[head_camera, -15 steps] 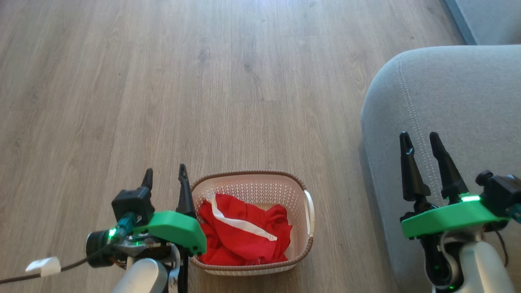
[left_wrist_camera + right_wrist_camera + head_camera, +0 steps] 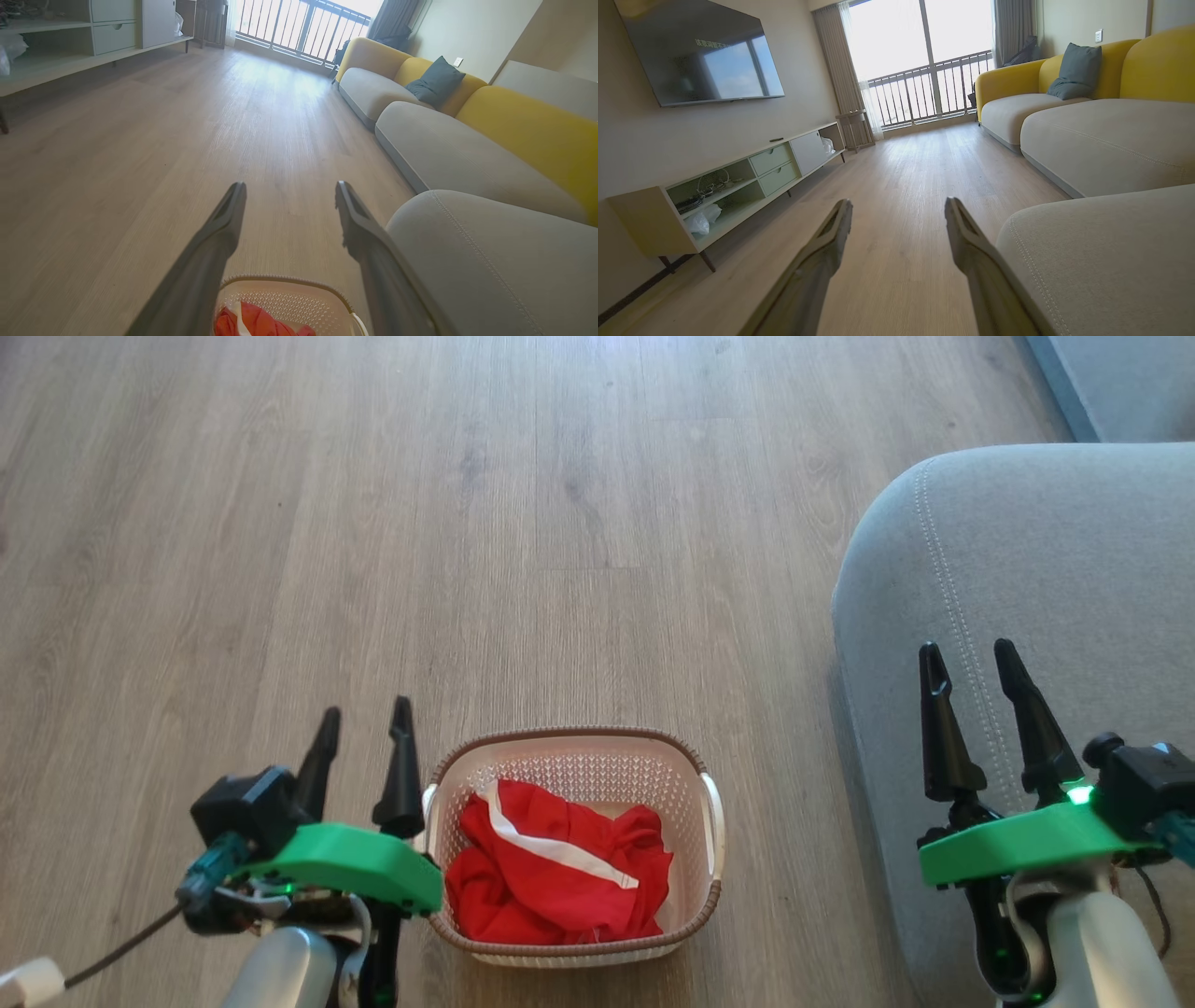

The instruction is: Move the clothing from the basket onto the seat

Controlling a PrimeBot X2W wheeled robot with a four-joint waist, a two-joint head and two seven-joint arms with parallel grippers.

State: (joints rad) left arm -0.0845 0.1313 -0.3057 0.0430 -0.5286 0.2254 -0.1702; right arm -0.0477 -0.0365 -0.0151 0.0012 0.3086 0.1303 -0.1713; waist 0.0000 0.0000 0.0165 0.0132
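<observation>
Writing: the television on the wall carries a faint line of characters near the top of its screen, too blurred to read; possibly a reflection.

Clothing: red, crumpled in the basket, with a white band running diagonally across the heap. The fabric fills the basket's near half; the perforated far wall shows above it.

Basket: stands on the wood floor, brown rim, white handle on each side. A strip of floor separates it from the seat.

Seat: grey cushion at the right of the head view, rounded corner, pale stitching along its edge.

Left gripper: jaws spread wide, holding nothing, over the floor just beside the basket's left handle. Its wrist view shows the basket rim and a patch of red low between the fingers.

Right gripper: jaws spread wide, holding nothing, above the seat's near-left edge, fingers lying across the stitching.

Surroundings:
- A low cabinet stands under the television, with a white bag on an open shelf.
- A sofa with yellow backs and grey cushions runs past the seat, a dark cushion leaning on it.
- A balcony railing stands at the far end.
- A wall socket sits above the sofa.
</observation>
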